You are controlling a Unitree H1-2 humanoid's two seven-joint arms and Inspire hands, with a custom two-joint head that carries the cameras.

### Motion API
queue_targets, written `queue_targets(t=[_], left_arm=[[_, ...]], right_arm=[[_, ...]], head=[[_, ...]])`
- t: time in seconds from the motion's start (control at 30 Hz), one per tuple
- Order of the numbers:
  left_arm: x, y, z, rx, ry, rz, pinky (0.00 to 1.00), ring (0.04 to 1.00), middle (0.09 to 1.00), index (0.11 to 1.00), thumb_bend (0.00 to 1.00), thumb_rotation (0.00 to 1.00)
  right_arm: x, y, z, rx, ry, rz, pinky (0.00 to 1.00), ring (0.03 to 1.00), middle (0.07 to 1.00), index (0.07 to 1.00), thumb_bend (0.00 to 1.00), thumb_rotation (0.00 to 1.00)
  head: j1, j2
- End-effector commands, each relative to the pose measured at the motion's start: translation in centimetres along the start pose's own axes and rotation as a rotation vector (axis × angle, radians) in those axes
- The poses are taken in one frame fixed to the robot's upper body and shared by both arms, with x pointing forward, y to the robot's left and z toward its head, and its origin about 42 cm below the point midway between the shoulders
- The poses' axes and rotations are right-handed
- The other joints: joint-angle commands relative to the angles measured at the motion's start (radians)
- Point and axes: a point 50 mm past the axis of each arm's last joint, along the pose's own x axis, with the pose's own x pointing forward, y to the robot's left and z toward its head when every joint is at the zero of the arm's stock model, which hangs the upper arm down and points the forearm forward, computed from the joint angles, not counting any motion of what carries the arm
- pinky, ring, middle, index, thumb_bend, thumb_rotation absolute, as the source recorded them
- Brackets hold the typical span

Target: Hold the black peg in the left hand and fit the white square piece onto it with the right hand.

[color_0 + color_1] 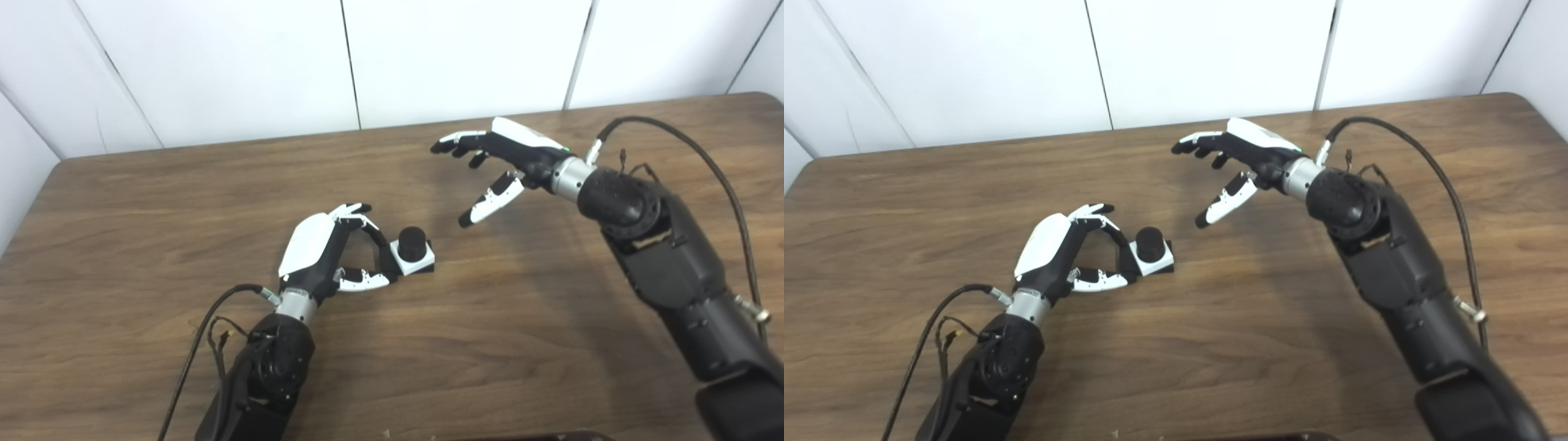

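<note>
The black peg (pixel 412 240) stands upright on the wooden table (pixel 490 318), near its middle. The white square piece (pixel 421 261) sits around the peg, on its black base. My left hand (pixel 327 251) is curled at the left side of this assembly, with fingers above and thumb (pixel 367 280) below pinching its left edge. My right hand (pixel 499 165) is open and empty, its fingers spread. It hovers above the table, up and to the right of the peg and clear of it. The same scene shows in the right eye view, with the peg (pixel 1150 241) and the right hand (pixel 1240 165).
A white panelled wall (pixel 367 61) runs behind the table's far edge. Black cables loop from both forearms, one by the left arm (pixel 202 331) and one over the right arm (pixel 704 153). A dark object edge (pixel 539 436) shows at the bottom.
</note>
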Motion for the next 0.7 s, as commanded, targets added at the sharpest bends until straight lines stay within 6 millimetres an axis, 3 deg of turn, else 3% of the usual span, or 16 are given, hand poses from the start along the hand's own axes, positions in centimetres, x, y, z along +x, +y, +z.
queue_targets(t=[0.0, 0.17, 0.33, 0.67], left_arm=[[0.4, 0.2, -0.5, 0.037, 0.002, -0.015, 0.90, 0.927, 0.878, 0.488, 0.52, 0.08], [0.6, 0.0, -0.5, 0.038, -0.002, -0.012, 0.90, 0.927, 0.878, 0.489, 0.52, 0.08], [0.7, -0.1, -0.5, 0.035, -0.001, -0.013, 0.90, 0.929, 0.880, 0.489, 0.52, 0.08], [0.8, -0.3, -0.4, 0.030, -0.006, -0.005, 0.89, 0.925, 0.879, 0.488, 0.52, 0.08]], right_arm=[[0.1, -1.9, 1.7, 0.003, -0.074, -0.145, 0.70, 0.800, 0.823, 0.806, 0.78, 0.17], [-0.5, -0.3, 0.9, 0.093, -0.083, -0.255, 0.63, 0.743, 0.785, 0.781, 0.76, 0.11], [-1.2, 1.6, 0.4, 0.148, -0.069, -0.356, 0.59, 0.713, 0.767, 0.770, 0.74, 0.14], [-2.2, 4.3, -0.2, 0.219, -0.033, -0.422, 0.67, 0.765, 0.797, 0.804, 0.69, 0.16]], head=[[-0.001, 0.000], [0.000, -0.006], [-0.005, -0.010], [-0.010, -0.016]])
